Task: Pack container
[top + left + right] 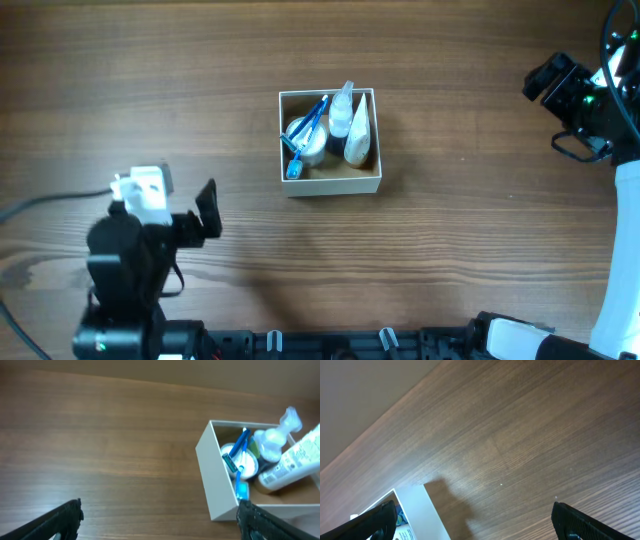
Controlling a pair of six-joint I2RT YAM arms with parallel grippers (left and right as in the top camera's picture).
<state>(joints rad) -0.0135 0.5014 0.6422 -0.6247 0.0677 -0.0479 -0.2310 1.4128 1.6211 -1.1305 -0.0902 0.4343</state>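
The container (332, 183), a square white box with a tan inside, sits mid-table. It holds a blue toothbrush (311, 121), a small round white jar (303, 141), a spray bottle (343, 107) and a white tube (359, 131). The box also shows in the left wrist view (212, 480) and, as a corner, in the right wrist view (427, 512). My left gripper (210, 212) (160, 517) is open and empty, well left of the box. My right gripper (545, 80) (472, 520) is open and empty at the far right, raised above the table.
A white plug block (143, 187) with a cable is mounted on the left wrist. The wooden table (450, 250) spreads around the box.
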